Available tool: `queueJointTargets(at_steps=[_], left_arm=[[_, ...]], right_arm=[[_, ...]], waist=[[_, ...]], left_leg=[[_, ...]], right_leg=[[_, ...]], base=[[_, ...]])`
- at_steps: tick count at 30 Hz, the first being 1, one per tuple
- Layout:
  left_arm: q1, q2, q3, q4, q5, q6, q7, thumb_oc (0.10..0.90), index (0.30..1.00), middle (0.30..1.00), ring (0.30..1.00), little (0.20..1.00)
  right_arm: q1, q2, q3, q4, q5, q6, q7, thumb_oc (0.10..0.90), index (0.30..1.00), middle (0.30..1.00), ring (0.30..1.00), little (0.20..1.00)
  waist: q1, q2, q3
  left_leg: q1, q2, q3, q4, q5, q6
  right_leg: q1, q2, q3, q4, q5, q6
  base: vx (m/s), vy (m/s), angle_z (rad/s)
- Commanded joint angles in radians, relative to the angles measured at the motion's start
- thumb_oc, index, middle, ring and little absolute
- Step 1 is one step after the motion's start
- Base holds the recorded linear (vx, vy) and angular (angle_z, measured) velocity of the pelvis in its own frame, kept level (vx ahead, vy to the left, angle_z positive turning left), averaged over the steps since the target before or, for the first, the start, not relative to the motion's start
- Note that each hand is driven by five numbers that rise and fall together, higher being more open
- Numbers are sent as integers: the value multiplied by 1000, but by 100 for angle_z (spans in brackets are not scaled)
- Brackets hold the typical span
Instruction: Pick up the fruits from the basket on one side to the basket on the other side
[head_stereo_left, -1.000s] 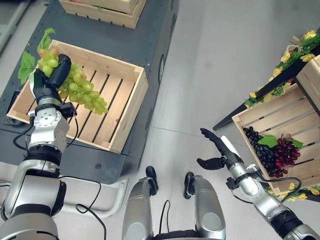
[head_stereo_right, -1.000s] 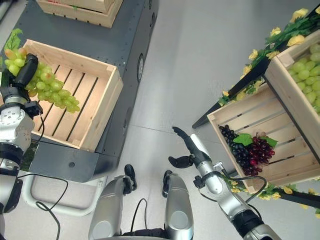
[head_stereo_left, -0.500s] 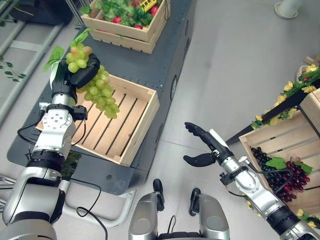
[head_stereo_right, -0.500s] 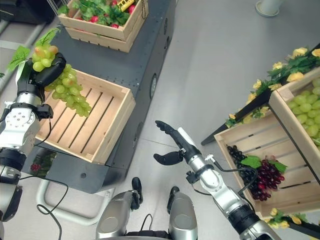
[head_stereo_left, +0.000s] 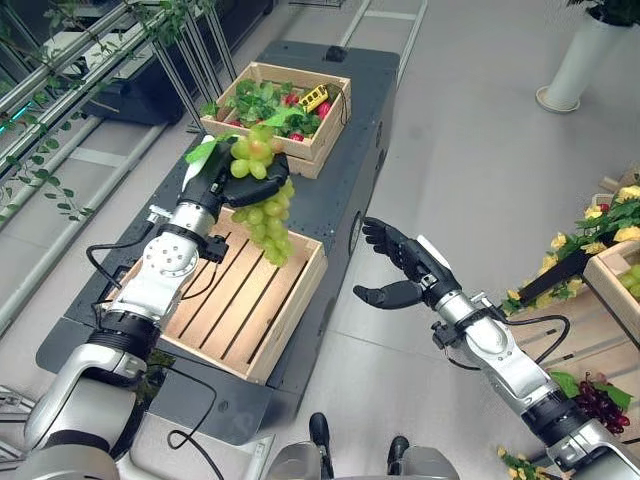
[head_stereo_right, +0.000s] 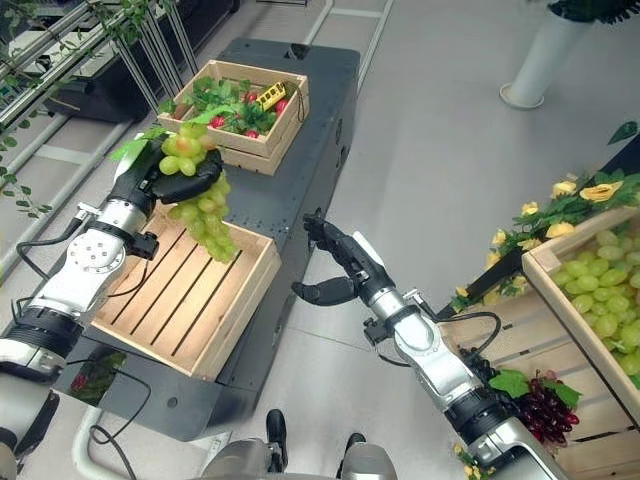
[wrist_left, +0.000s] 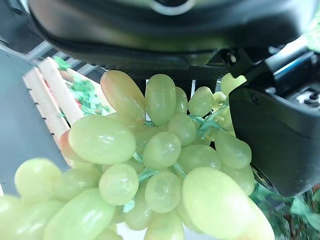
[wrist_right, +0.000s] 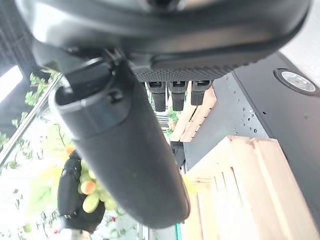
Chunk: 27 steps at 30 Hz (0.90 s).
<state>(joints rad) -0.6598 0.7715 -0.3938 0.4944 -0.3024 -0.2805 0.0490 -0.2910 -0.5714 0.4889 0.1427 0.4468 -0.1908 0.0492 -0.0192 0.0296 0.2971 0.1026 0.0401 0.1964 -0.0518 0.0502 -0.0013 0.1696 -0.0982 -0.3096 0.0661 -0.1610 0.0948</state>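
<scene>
Upper left of centre, our left hand (head_stereo_left: 222, 172) grips the green grapes (head_stereo_left: 262, 208) aloft over the empty crate (head_stereo_left: 236, 300), mid-carry, while our right hand (head_stereo_left: 405, 272) waits open at centre; next, we judge, a handover.

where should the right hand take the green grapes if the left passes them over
Probably the upper cluster near the stem, just under the left hand, coming in from the robot's right. The green grapes hang freely, tapering downward above the wooden crate, and the right hand is already open alongside.
</scene>
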Motion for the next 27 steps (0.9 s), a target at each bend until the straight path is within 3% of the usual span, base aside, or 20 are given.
queueJointTargets(at_steps=[1, 7, 27], left_arm=[[-101, -11, 25, 2, -8, -161, 35, 400, 300, 300, 300, 300], [-155, -45, -32, 4, 5, -171, 39, 400, 300, 300, 300, 300], [-201, -136, -119, -28, -7, -171, -4, 400, 300, 300, 300, 300]], right_arm=[[-68, 41, 14, -27, 117, -39, 72, 800, 900, 900, 900, 900], [-128, 53, 13, -30, 192, 14, 108, 800, 900, 900, 900, 900], [-259, 154, 69, -5, 284, 73, 120, 800, 900, 900, 900, 900]], waist=[[3, 12, -188], [0, 8, -206], [8, 5, -234]], left_leg=[[1, -6, -31, -27, -75, -65], [-5, -1, -46, -23, -74, -67], [27, 10, -56, -35, -79, -66]], right_leg=[[-38, -8, -5, -92, 96, -22], [-38, -1, -5, -77, 80, -33], [-4, 12, 6, -105, 82, -39]], base=[[-12, -112, -1], [-11, -82, 3], [11, -23, 0]])
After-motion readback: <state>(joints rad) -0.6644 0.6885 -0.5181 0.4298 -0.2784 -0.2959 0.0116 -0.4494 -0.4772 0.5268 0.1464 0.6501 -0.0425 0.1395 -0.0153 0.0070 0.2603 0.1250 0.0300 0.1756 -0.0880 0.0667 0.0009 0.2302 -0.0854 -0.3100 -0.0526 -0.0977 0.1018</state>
